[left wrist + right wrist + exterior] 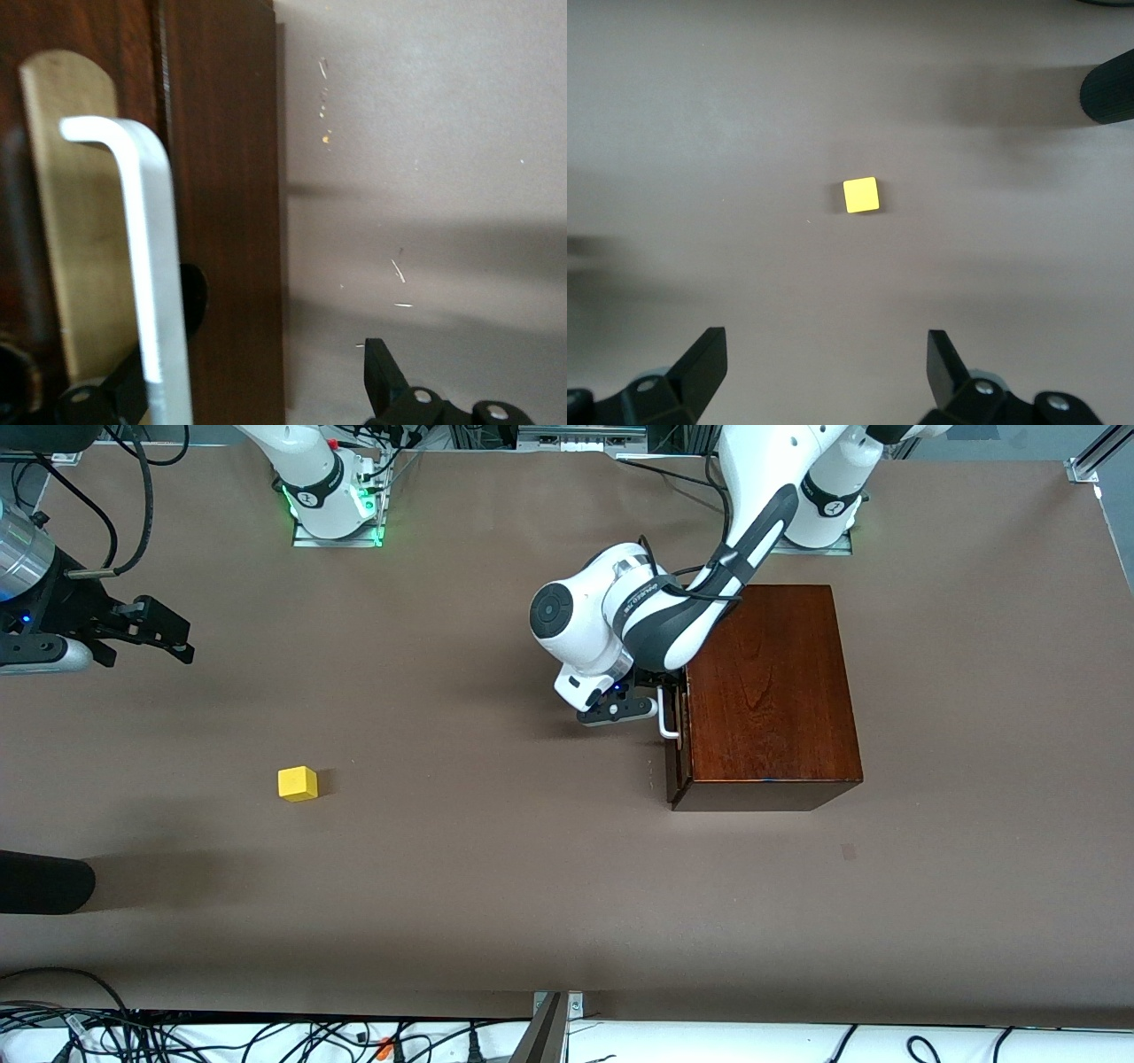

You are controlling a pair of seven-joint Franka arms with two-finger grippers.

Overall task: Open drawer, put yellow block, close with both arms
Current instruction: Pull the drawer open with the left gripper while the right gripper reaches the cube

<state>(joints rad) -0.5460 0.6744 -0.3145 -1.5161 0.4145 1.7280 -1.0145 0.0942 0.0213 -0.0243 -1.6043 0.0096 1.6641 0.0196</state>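
Nearest the front cam: small bright yellow cube (298, 784), resting on the brown tabletop (496, 886) toward the right arm's end, well apart from everything else. Nothing touching it.

Farther from cam, toward the left arm's end: dark reddish-brown polished wooden box (772, 695). Its drawer (678, 740) looks shut or barely cracked; no pale interior showing. White U-shaped bar handle (669, 717) sticks out from the drawer front.

Left gripper (651, 691) is right at that handle. In the left wrist view the white bar (146, 266) sits between the fingers, which are spread wide – one finger (385, 376) well clear out over the table, the other down by the drawer front. Not clamped on anything.

Right gripper (164, 633) hangs in the air over bare table at the right arm's end, fingers wide apart, empty, apparently waiting. Its wrist view looks straight down on the cube (861, 195), far below.

Risks, as I judge them:
- Left fingers close off-centre or too shallow → slip off the smooth bar when pulling.
- Box isn't fixed down as far as I can see → a pull may drag the whole box instead of opening the drawer.
- Cube is small → a slightly off descent by the right gripper could nudge it.

View diffs: front cam hides the left fingers under the wrist; only the left wrist view shows the bar between them. Only front cam shows how far cube and box are apart.
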